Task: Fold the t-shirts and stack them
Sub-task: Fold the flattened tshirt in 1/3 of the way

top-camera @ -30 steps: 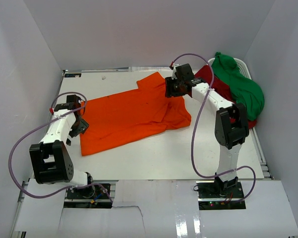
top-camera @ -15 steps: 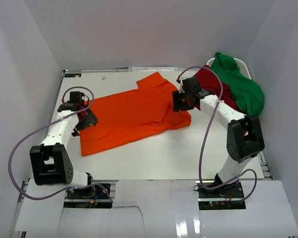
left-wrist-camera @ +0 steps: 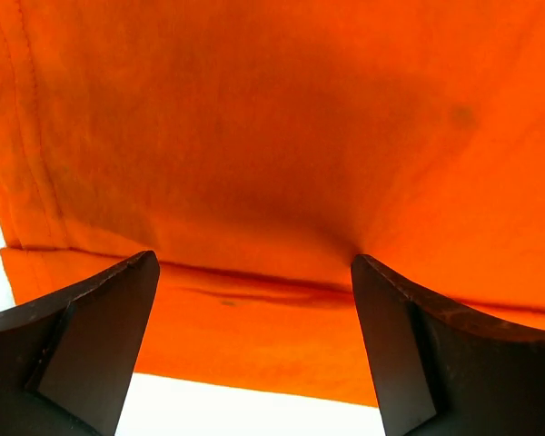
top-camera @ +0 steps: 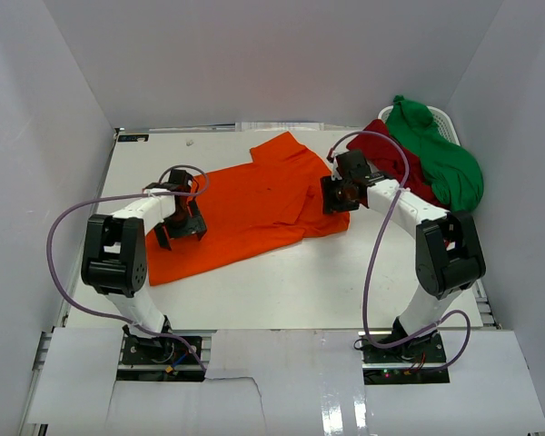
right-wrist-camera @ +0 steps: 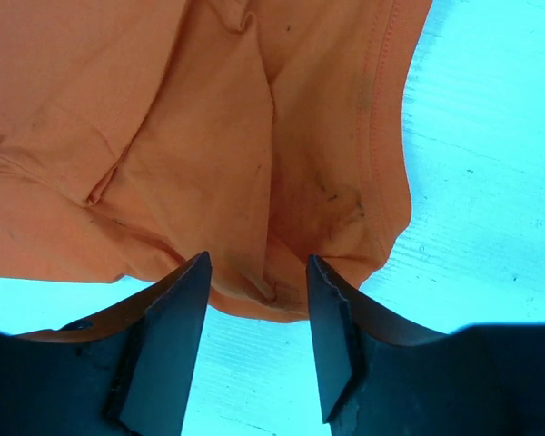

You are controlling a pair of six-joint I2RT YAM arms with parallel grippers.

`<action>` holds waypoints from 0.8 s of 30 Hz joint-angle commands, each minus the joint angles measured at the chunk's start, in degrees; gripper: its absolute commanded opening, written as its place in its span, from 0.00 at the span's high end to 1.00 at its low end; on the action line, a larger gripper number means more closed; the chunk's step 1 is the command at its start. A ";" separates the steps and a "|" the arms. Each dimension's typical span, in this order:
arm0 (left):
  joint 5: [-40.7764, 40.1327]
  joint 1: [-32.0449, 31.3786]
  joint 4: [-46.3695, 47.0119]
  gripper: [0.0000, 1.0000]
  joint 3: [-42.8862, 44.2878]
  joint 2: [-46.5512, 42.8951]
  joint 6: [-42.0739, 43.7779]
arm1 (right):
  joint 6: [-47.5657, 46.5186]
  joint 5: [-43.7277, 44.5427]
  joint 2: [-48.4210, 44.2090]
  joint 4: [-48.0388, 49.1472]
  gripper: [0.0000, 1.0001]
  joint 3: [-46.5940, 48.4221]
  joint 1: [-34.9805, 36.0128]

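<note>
The orange t-shirt [top-camera: 245, 213] is spread flat on the counter [top-camera: 282, 282]. Just to its right, the dark red t-shirt [top-camera: 395, 156] and the green t-shirt [top-camera: 440, 163] are heaped at a white basket [top-camera: 447, 120]. The jaws of the left arm [top-camera: 141, 211] are held wide open over the orange t-shirt's left part. The jaws of the right arm [top-camera: 404, 204] are held partly open at its right edge, and nothing is gripped.

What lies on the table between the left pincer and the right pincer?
Only the orange t-shirt, spread out, spans from the left pincer to the right pincer; the top view shows it.
</note>
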 commanded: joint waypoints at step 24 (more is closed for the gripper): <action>-9.09 0.32 -4.25 0.02 14.90 16.26 2.29 | 0.93 -2.24 3.06 2.80 0.89 -7.15 -1.93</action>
